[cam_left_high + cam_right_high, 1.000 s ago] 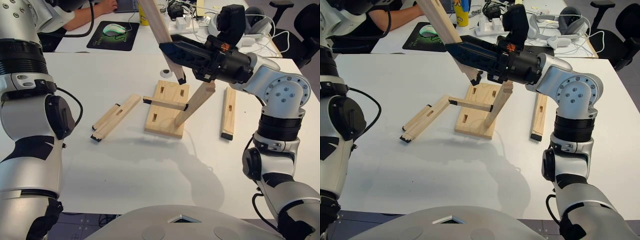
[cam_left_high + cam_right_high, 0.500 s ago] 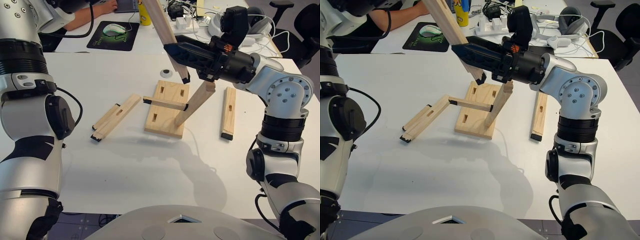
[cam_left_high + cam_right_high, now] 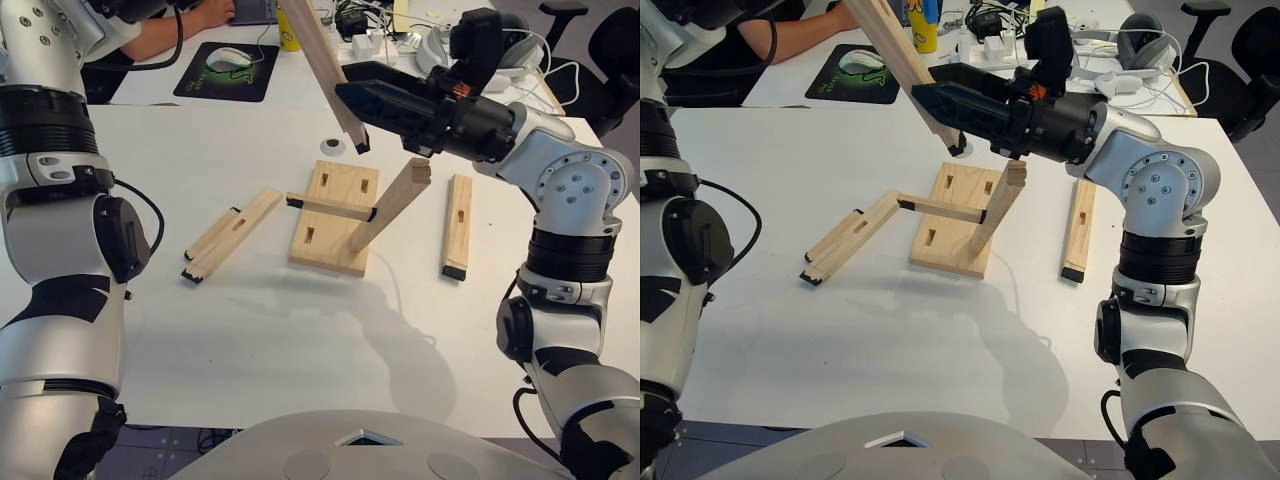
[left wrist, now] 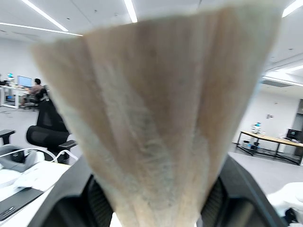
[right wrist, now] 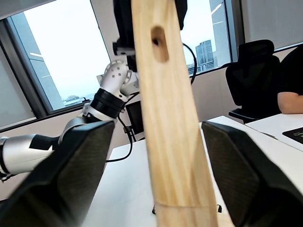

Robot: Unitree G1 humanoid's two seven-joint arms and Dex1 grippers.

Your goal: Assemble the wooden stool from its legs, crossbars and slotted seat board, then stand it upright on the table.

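The slotted seat board (image 3: 322, 236) lies flat mid-table. One leg (image 3: 392, 205) stands tilted in it, with a crossbar (image 3: 328, 207) sticking out toward the left. A second leg (image 3: 326, 68) hangs slanted above the board's far edge, its lower end in the air. My left gripper (image 4: 156, 208) is shut on this leg's upper end. My right gripper (image 3: 346, 82) is open, its dark fingers (image 5: 71, 175) on either side of the hanging leg (image 5: 165, 118) without touching it, just above the standing leg's top.
Two wooden pieces (image 3: 230, 233) lie side by side left of the board, and a slotted piece (image 3: 457, 225) lies to its right. A small round disc (image 3: 332, 147) sits behind the board. A mouse pad (image 3: 225, 70), cables and headphones (image 3: 440, 45) crowd the desk behind.
My right gripper has shifted slightly right. The hanging leg's lower end swung right, then back and a little higher.
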